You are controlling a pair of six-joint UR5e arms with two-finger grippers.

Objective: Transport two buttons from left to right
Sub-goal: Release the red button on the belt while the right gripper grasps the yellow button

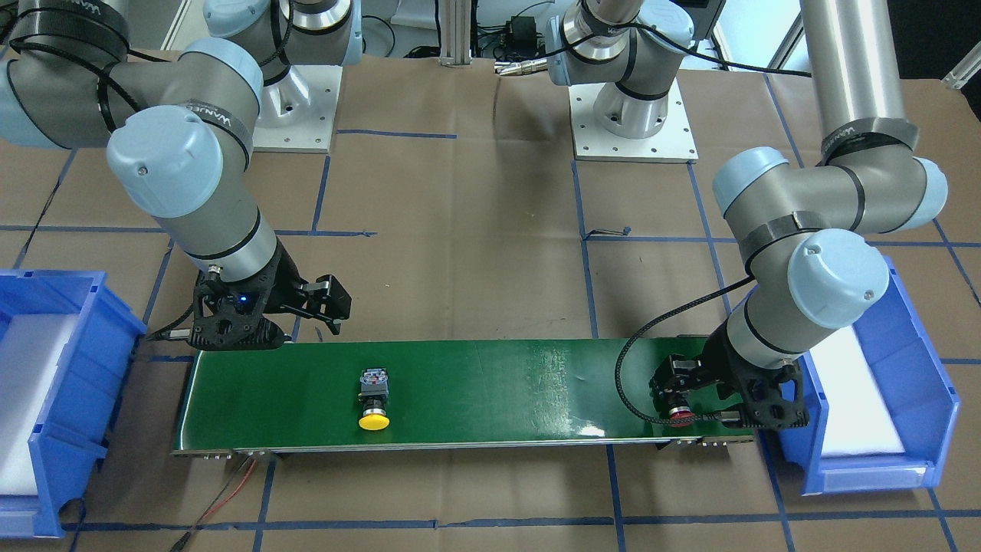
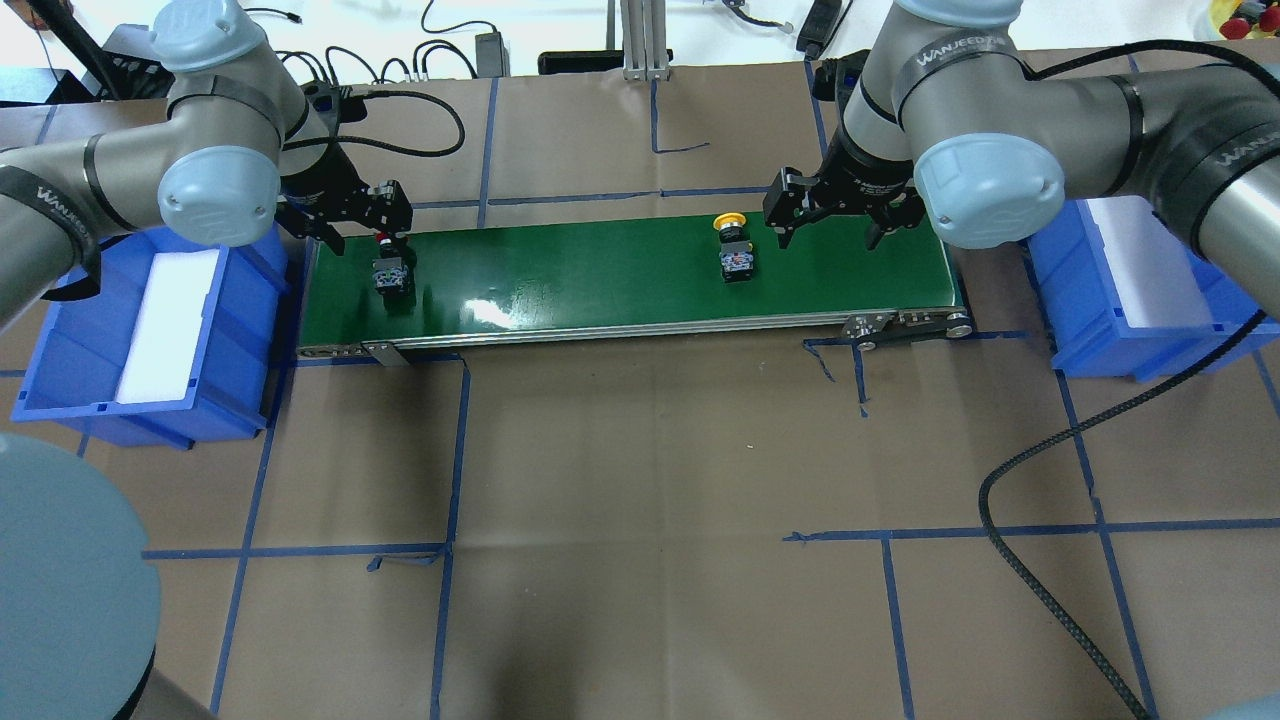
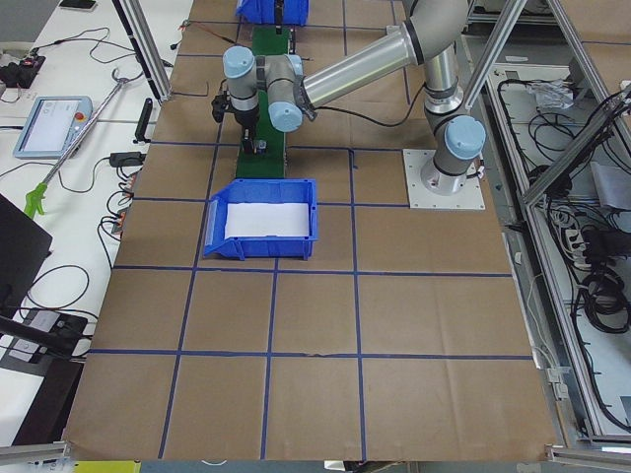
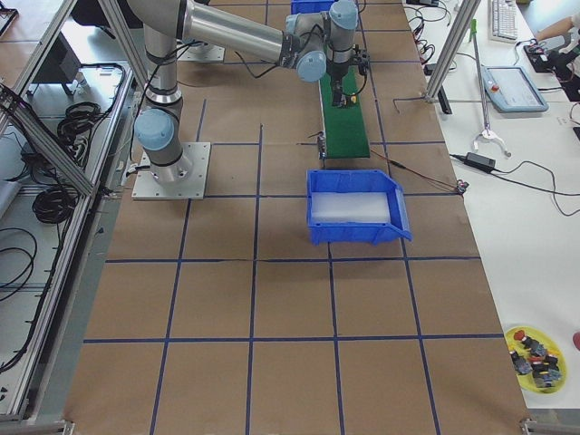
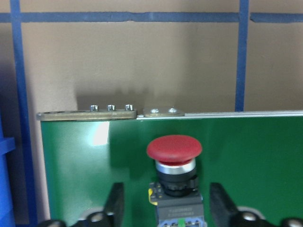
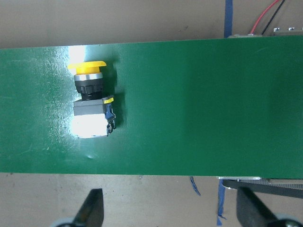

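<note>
Fingers of the left end effector [image 5: 166, 190] stood apart astride the red-capped black-and-grey push-button [image 5: 174, 150] at lower centre; the right end effector [image 2: 832, 228], also spread, hung near the yellow-capped push-button [image 2: 733, 252].

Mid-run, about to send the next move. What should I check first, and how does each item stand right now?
1. Red button lying on the belt, left end: ok.
2. Left end effector open around it, gaps on both sides: ok.
3. Yellow button on the belt, lying on its side: ok.
4. Right end effector open: ok.
5. Right end effector centred over the yellow button: not ok, it is offset beside it.
6. Right bin free of obstructions: ok, only a white liner shows.
</note>
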